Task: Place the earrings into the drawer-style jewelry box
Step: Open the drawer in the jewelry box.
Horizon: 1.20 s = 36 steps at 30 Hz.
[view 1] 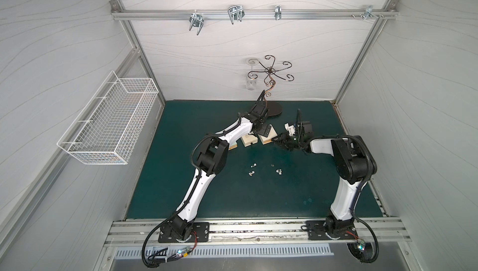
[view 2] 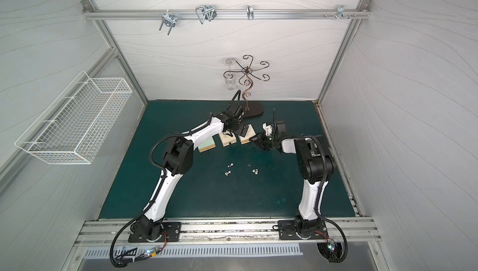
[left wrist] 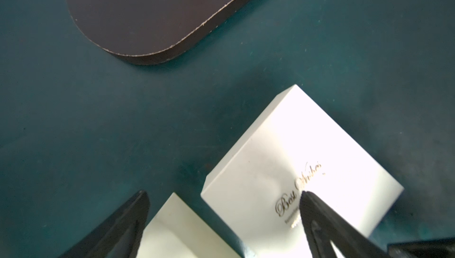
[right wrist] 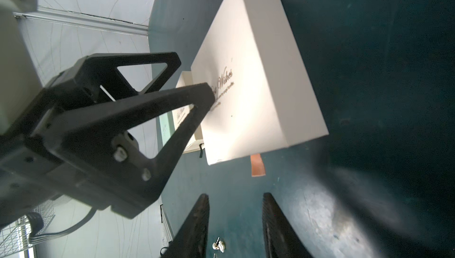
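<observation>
The right gripper (right wrist: 236, 195) stands partly open and empty, just short of the jewelry box's (right wrist: 258, 72) orange pull tab (right wrist: 258, 168). The left gripper (left wrist: 224, 193) gapes wide, one fingertip (left wrist: 307, 200) on that box's lid.

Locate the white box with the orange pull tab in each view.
Both top views: white box, rightmost of three.
Left wrist: white box, with gold lettering.
Right wrist: white box, orange tab toward the camera.
Shared landmark: left gripper over its lid.

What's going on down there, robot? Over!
Left claw open, one finger on drawer box. Right claw open, facing its pull tab. Earrings loose on mat. Nothing blocking the tab.
</observation>
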Available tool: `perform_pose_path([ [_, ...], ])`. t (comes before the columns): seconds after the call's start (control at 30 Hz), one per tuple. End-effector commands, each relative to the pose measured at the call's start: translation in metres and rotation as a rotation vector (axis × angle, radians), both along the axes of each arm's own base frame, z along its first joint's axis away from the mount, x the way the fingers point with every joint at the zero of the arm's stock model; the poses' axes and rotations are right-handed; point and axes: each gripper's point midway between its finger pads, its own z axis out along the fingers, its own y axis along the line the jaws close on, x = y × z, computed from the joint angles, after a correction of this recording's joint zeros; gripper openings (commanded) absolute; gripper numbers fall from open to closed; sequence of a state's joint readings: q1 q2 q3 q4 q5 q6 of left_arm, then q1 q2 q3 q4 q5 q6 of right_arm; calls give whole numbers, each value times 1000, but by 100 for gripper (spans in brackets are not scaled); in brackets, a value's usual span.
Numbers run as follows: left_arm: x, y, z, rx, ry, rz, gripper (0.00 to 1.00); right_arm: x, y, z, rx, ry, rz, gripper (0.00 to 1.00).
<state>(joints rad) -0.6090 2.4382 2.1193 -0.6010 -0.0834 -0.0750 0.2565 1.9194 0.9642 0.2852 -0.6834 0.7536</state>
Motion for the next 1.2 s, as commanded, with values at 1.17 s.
perform_pose_path([
  [1.17,8,-5,-4,21,-13,-3,99,15,18,-27,49,84,-4,2],
])
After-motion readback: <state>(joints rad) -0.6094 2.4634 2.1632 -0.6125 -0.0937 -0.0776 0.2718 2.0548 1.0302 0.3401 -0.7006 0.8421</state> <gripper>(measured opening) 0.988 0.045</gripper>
